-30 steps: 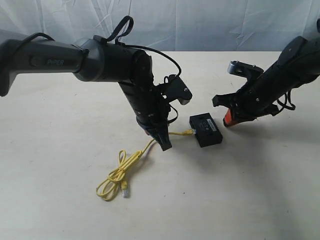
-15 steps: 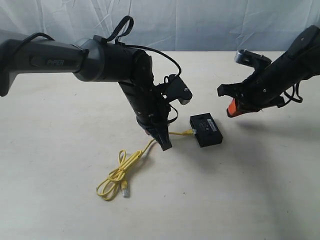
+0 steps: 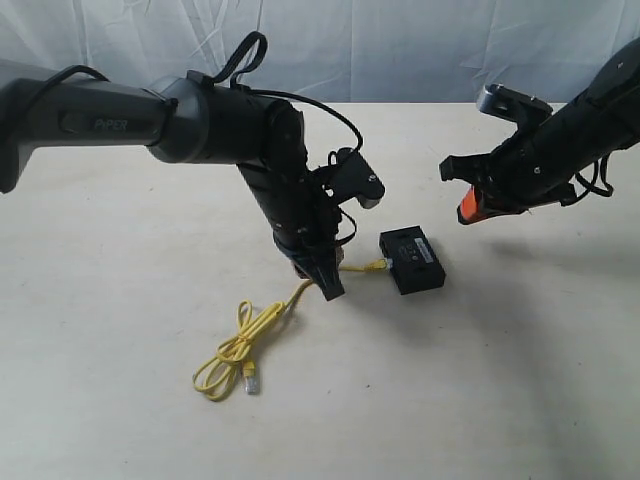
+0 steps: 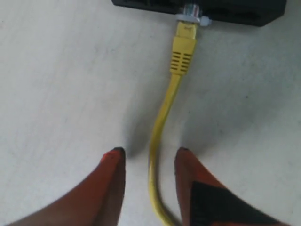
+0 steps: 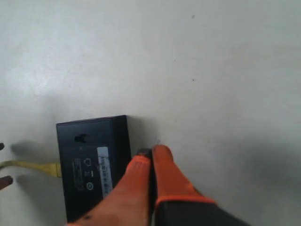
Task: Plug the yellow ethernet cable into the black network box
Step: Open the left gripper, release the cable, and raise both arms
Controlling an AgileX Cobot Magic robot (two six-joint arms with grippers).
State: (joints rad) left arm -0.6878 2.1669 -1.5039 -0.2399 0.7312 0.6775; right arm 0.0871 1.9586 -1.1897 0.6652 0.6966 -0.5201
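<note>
Between the red fingers (image 4: pixel 110 188) of my left gripper (image 4: pixel 149 154) runs the yellow ethernet cable (image 4: pixel 163 110). The jaws stand spread and pinch nothing, and the cord lies loose on the table (image 4: pixel 61 80). Its clear plug (image 4: pixel 190 10) sits at a port of the black network box (image 4: pixel 235 9); whether it is fully seated I cannot tell. My right gripper (image 5: pixel 151 153) is pressed together, empty, above the box's edge. I judge the cord light and limp, its clip brittle — the ribbed boot (image 4: pixel 182 59) is the place to pinch. The box looks light enough to slide. My left arm carries the lettering "PiPER" (image 3: pixel 112 124) — the box's pale label (image 5: pixel 102 169) is too small to read.
</note>
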